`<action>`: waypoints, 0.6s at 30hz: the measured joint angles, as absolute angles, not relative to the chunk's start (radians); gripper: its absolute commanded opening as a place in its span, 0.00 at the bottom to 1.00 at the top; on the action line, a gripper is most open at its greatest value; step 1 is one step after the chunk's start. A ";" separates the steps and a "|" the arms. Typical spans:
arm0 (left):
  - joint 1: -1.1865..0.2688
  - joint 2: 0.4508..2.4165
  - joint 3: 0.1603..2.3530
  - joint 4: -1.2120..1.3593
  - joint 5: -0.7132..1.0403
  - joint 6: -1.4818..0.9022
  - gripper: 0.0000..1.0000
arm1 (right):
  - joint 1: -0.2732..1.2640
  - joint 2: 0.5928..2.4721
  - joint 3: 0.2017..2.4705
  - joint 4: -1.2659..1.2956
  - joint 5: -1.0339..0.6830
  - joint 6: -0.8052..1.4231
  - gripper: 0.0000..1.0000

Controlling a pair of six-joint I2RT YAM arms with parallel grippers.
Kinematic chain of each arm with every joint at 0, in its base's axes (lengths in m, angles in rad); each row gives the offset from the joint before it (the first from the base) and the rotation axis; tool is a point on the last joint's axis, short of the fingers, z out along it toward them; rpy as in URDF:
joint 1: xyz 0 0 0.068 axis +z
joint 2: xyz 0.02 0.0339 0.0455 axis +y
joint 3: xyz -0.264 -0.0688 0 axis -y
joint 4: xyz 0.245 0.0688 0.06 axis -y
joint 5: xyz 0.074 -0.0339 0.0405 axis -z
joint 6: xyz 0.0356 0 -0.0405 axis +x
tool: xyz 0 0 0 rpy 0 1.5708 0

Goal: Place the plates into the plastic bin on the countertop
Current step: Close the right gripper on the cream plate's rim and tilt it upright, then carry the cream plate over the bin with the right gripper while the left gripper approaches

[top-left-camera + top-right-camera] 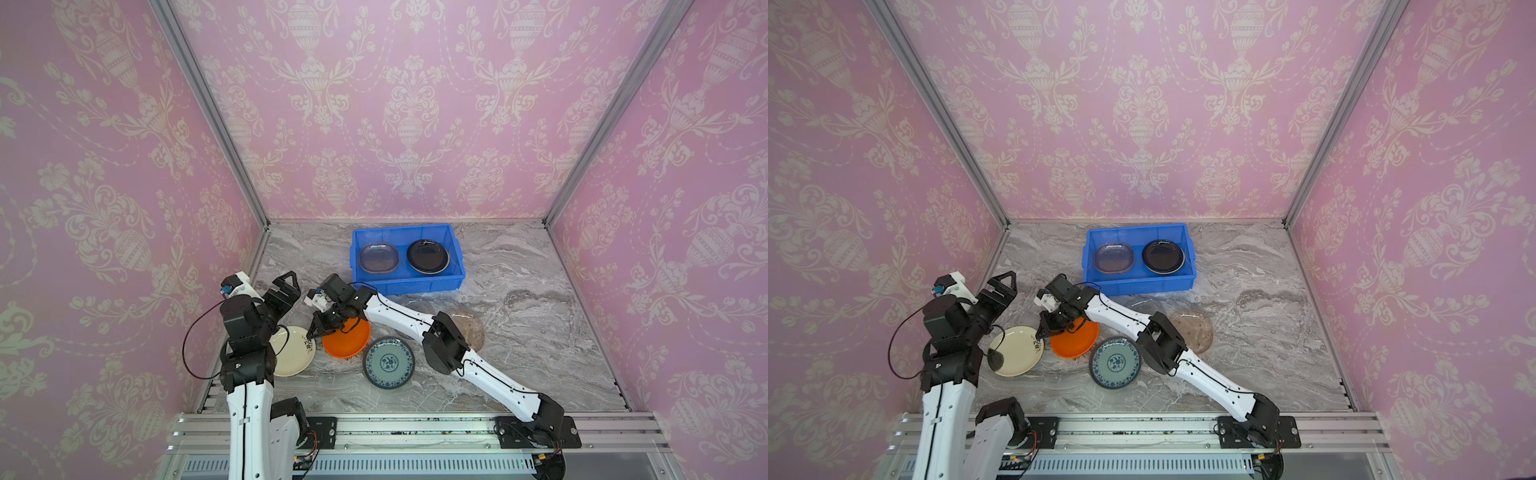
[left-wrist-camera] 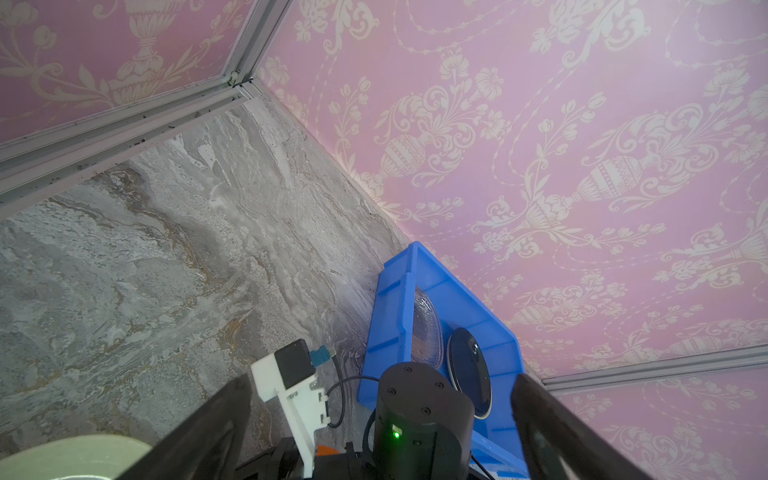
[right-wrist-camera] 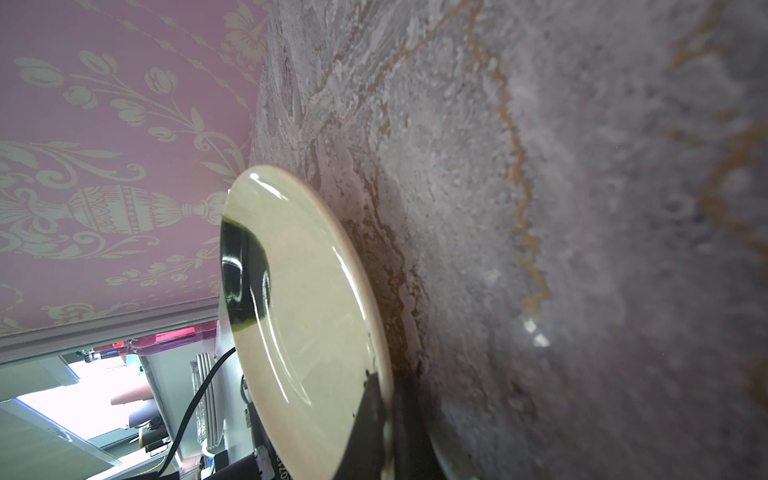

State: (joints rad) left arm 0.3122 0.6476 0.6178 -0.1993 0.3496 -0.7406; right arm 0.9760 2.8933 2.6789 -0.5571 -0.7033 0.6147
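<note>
On the countertop (image 1: 540,291) lie a cream plate (image 1: 293,353), an orange plate (image 1: 347,338), a teal-white floral plate (image 1: 388,362) and a brownish glass plate (image 1: 469,328). The blue plastic bin (image 1: 407,284) at the back holds a grey glass plate (image 1: 379,257) and a black plate (image 1: 428,256). My right gripper (image 1: 311,331) reaches over the orange plate and is shut on the cream plate's right rim. In the right wrist view a dark finger (image 3: 365,415) lies on the cream plate (image 3: 299,311). My left gripper (image 1: 286,282) hangs open and empty above the counter, left of the bin.
Pink patterned walls with aluminium rails close in the counter on three sides. The left arm's wrist stands over the cream plate's left side. The right forearm (image 1: 407,320) stretches across the counter between the bin and the floral plate.
</note>
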 measured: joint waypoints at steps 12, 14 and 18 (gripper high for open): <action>0.311 0.712 0.635 -0.170 0.372 -0.723 0.99 | 0.962 2.777 2.498 -0.503 -0.666 0.560 0.00; 0.311 0.736 0.649 -0.154 0.383 -0.723 0.99 | 0.949 2.740 2.441 -0.468 -0.667 0.578 0.00; 0.311 0.777 0.677 -0.124 0.395 -0.723 0.99 | 0.925 2.705 2.429 -0.449 -0.665 0.585 0.00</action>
State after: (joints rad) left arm 0.3111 0.7769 0.6765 -0.1242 0.3950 -0.7227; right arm 0.9245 2.7052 2.4290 -0.4492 -0.6655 0.5846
